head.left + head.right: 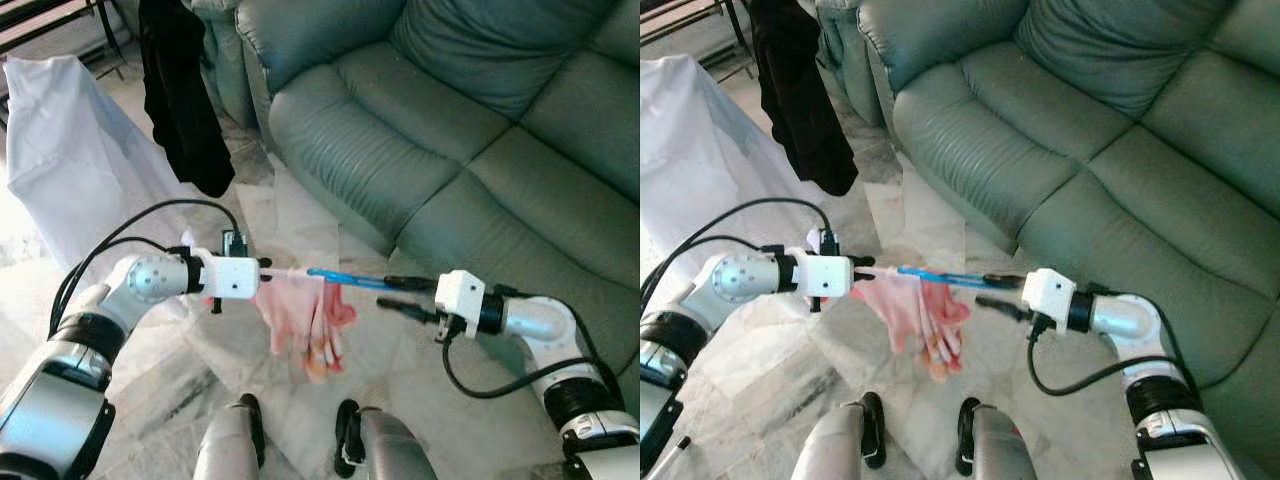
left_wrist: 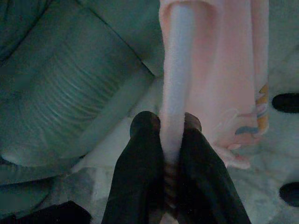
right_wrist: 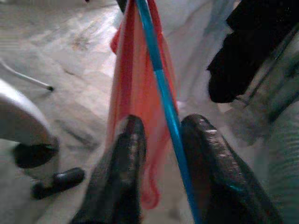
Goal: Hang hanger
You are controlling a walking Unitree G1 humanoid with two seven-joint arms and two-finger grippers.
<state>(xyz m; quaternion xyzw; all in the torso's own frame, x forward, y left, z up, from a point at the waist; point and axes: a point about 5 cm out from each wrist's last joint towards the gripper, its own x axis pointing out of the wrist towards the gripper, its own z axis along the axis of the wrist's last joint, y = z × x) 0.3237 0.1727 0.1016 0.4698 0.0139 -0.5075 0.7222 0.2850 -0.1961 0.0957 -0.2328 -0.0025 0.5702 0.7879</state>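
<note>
Stretching across the space between the two arms, a blue hanger (image 1: pixel 350 279) lies roughly level above the pale marble floor (image 1: pixel 200 370), with a pink garment (image 1: pixel 305 315) draped over it and hanging down toward the robot's feet (image 1: pixel 345 435).

The left gripper (image 1: pixel 266 270) holds the hanger's left end: in the left wrist view its two black fingers (image 2: pixel 140 177) are closed tightly on a pale cloth-covered part of the hanger, the pink fabric (image 2: pixel 229 84) falling just beside them.

The right gripper (image 1: pixel 405 297) is at the hanger's other end. In the right wrist view the thin blue bar (image 3: pixel 161 88) runs between its fingers (image 3: pixel 126 163) and lies against the inner face of one of them; the fingers stand narrowly apart with a gap on the other side of the bar, so they are not clamped on it. From the head views the upper finger meets the blue tip while the lower one angles away below it.

A green leather sofa (image 1: pixel 480 130) stands beyond the hanger. A black garment (image 1: pixel 180 100) hangs ahead on the robot's left, and a white cloth (image 1: pixel 70 160) hangs near it, further left.
</note>
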